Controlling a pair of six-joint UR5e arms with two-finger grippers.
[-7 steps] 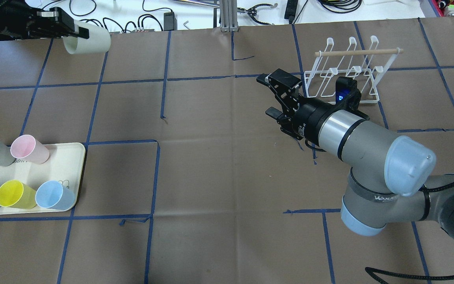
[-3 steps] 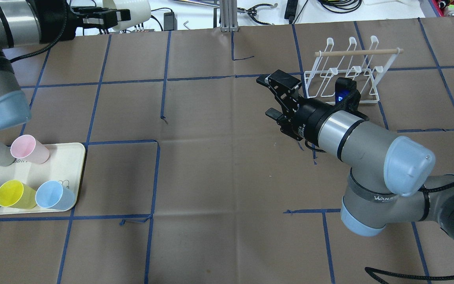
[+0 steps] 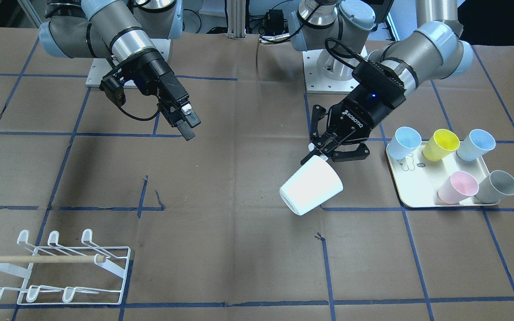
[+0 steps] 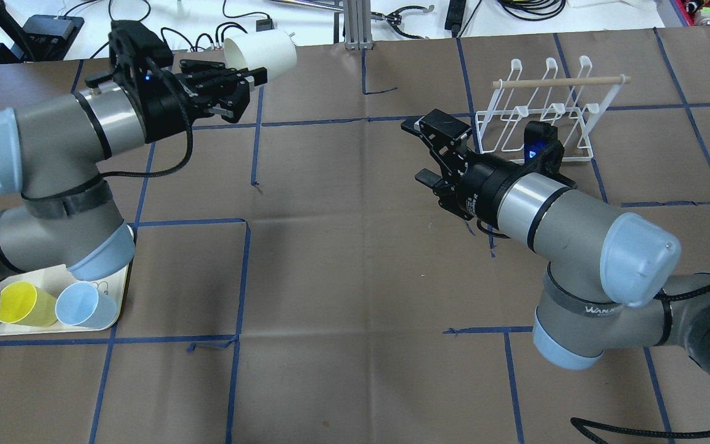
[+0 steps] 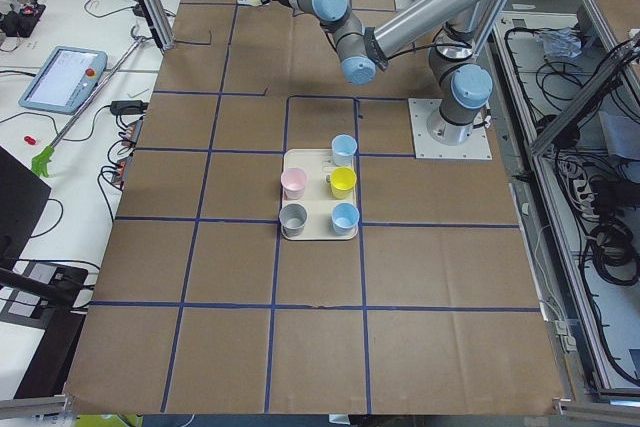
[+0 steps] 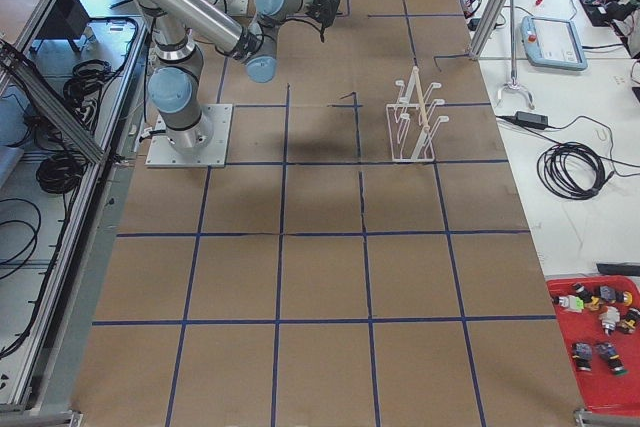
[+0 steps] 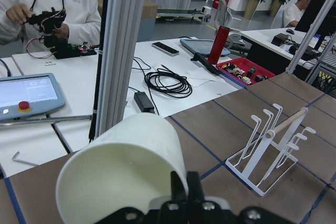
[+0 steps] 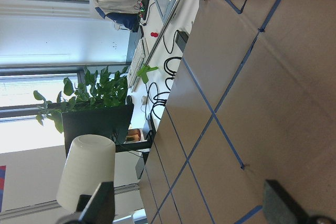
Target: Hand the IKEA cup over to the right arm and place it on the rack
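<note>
My left gripper (image 4: 249, 79) is shut on the rim of the white IKEA cup (image 4: 264, 54) and holds it on its side above the table's far left part. The cup also shows in the front-facing view (image 3: 311, 187) under the left gripper (image 3: 326, 154), and in the left wrist view (image 7: 121, 177). My right gripper (image 4: 421, 151) is open and empty, in mid-air just left of the white wire rack (image 4: 540, 114), and points toward the cup. The right wrist view shows the cup (image 8: 86, 174) far off. The rack (image 3: 60, 267) stands empty.
A cream tray (image 3: 411, 189) with several coloured cups, such as a yellow one (image 3: 440, 143) and a pink one (image 3: 458, 187), sits at the table's left. In the overhead view my left arm (image 4: 53, 154) hides part of the tray (image 4: 111, 305). Cables lie past the far edge.
My left arm has swung the cup to the right along the table's far edge, toward the middle, and now covers the grey and pink cups. The right arm has not moved.
</note>
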